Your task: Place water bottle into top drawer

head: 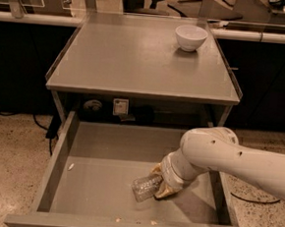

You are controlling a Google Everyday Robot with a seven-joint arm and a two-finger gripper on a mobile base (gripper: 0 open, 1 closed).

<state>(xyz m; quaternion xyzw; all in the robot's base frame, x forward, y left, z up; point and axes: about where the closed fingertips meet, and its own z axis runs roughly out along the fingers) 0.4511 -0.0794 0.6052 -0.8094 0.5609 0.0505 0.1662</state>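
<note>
Inside the wide, shallow grey metal top drawer [103,171], toward five o'clock: small clear ribbed plastic water bottle [145,187], lying tilted, between the jaws. Seemingly the release step; next, likely: spread jaws, lift clear.

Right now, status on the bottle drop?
Gripper down in drawer, starting to open around bottle. Bottle on its side, near the floor, not released. Bowl up on cabinet top, out of the way.

White rounded arm [228,156], dark dots; tan pincer [159,182] in top drawer [105,152].
</note>
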